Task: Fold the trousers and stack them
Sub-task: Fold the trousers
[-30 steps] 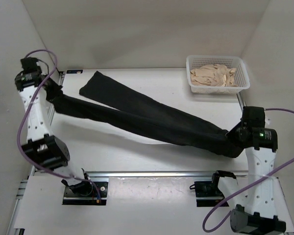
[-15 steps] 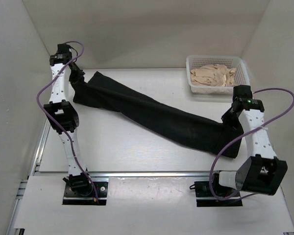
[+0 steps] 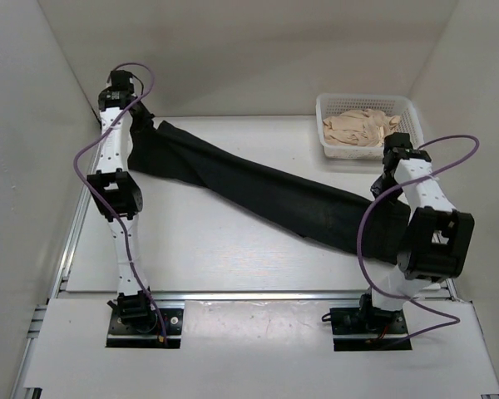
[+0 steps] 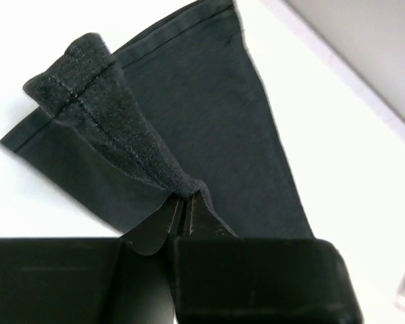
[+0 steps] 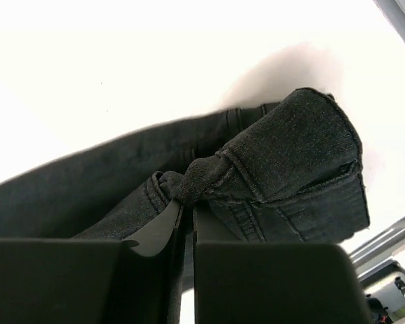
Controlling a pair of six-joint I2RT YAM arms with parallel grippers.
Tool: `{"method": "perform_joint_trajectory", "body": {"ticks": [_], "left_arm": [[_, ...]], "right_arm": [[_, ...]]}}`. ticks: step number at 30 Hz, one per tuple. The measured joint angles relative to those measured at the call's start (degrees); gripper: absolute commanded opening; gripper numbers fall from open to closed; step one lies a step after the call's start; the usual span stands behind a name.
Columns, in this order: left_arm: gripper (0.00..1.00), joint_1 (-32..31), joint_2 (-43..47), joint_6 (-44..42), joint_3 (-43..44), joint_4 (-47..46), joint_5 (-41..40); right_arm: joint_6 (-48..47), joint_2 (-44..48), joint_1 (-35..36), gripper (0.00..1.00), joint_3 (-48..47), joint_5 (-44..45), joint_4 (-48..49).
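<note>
The trousers (image 3: pixel 266 195) are lying diagonally across the counter (image 3: pixel 216 258), the left end effector (image 4: pixel 182 202) clamping tight on the hem at far left, the right end effector (image 5: pixel 187 202) clamping the waist at near right.

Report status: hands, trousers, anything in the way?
Left hand shut on trousers, hem end. Right hand shut on waist end. Trousers stretched diagonally across table. Basket beside right arm, clear of cloth.
</note>
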State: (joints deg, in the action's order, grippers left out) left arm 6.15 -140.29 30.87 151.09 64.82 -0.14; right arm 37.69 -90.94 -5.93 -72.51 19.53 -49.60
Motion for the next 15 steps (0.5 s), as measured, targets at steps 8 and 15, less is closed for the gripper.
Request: {"method": "perform_joint_trajectory", "body": {"ticks": [8,15], "left_arm": [[0.85,-1.46,-8.46,1.53,6.12,-9.46,1.22],[0.49,-0.42,-0.07,-0.96,-5.49,-12.33,-0.96]], "right_arm": [[-0.26,-8.13,-0.85,0.93,-4.57,3.34,1.73],[-1.31,-0.26,-1.6,0.79,-1.53,2.43,2.86]]}}
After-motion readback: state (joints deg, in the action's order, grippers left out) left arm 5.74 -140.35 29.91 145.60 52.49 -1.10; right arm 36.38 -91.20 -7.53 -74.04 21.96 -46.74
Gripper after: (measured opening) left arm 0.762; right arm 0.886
